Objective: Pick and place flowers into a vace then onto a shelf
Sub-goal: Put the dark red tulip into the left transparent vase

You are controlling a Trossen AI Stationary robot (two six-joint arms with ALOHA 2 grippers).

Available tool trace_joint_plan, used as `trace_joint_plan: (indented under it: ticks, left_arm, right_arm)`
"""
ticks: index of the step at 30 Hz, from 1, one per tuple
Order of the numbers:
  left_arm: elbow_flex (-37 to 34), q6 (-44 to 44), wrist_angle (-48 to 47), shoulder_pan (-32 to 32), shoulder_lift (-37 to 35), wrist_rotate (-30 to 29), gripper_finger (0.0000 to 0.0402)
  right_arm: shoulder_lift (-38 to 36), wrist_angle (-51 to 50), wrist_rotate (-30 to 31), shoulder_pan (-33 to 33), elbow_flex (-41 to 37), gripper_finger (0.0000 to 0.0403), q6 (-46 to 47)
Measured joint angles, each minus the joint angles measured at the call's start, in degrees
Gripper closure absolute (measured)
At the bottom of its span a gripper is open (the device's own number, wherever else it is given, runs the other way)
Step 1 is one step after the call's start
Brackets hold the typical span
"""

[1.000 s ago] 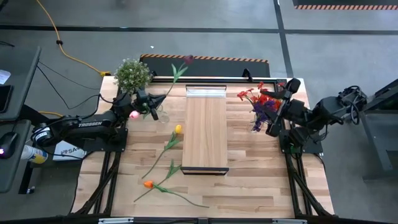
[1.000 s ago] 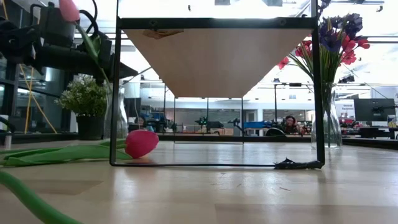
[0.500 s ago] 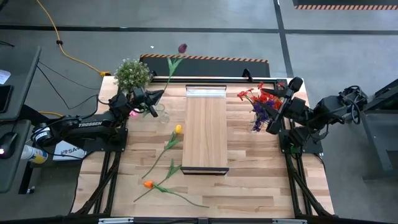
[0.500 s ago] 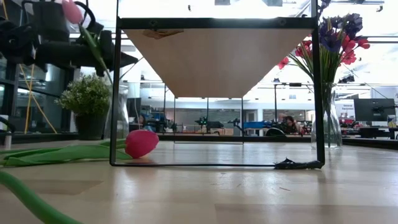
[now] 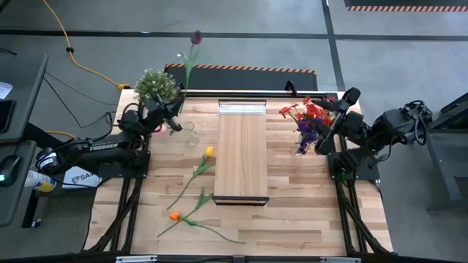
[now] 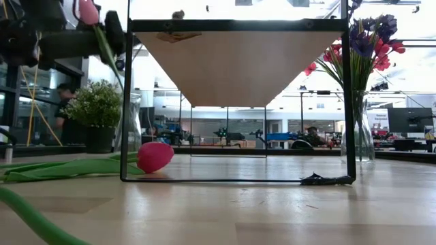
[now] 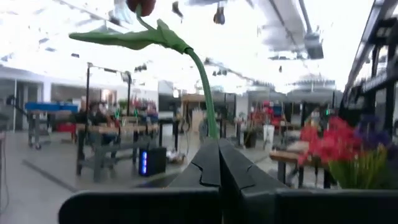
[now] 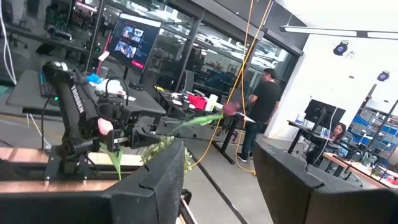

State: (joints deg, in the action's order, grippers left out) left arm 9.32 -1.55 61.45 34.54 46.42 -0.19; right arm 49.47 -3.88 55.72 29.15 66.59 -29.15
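My left gripper (image 5: 172, 115) is at the table's far left, beside the potted plant, shut on a dark maroon flower (image 5: 196, 36). Its green stem (image 5: 187, 71) rises away from the gripper toward the far edge. A clear vase (image 5: 190, 135) stands just to the right of the gripper, with a pink flower (image 6: 87, 11) in it. My right gripper (image 5: 344, 101) hangs open, raised beside a second vase that holds red and purple flowers (image 5: 307, 120). The shelf (image 5: 243, 150) lies in the middle. A yellow flower (image 5: 210, 151) and an orange flower (image 5: 174, 216) lie on the table. My left gripper pinches the maroon flower's stem (image 7: 212, 130), well below its leaf (image 7: 137, 37), between its two shut fingers. The fingers slant upward, and the stem stands up out of their tips. The flower is lifted clear of the table, head uppermost.
A bushy pale-green potted plant (image 5: 156, 86) stands at the far left corner, close behind my left gripper. A person (image 8: 264, 112) stands in the room beyond the table. Bare planks lie near the front right (image 5: 307, 212).
My left gripper has risen and tipped its fingers upward, staying shut on the stem. The maroon flower has swung with it. Its head has gone from above the table's far edge to farther out and to the left, and the stem now stands more upright.
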Motion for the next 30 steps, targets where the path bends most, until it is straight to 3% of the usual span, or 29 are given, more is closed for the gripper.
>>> trace_joint_plan:
  ticks: [8,17,24,30]
  left_arm:
    - [6.3,1.35,-6.5,0.0,-5.22,0.68,0.0381]
    - [19.77,2.8,-21.78,-0.04,-8.52,3.73,0.0381]
    - [29.91,-1.58,-30.94,-0.1,-8.58,9.0,0.0381]
    - [32.37,-6.3,-31.61,-2.96,-8.53,10.2,0.0381]
  right_arm:
    - [-0.53,2.47,-1.01,-0.02,0.0,0.0222,-2.31]
    - [-0.78,4.6,-1.18,0.0,0.0,0.0222,-3.52]
    - [-1.54,4.61,-1.15,-0.02,0.01,0.0222,-4.05]
    - [-2.0,4.57,-1.14,-0.01,0.02,0.0222,-4.45]
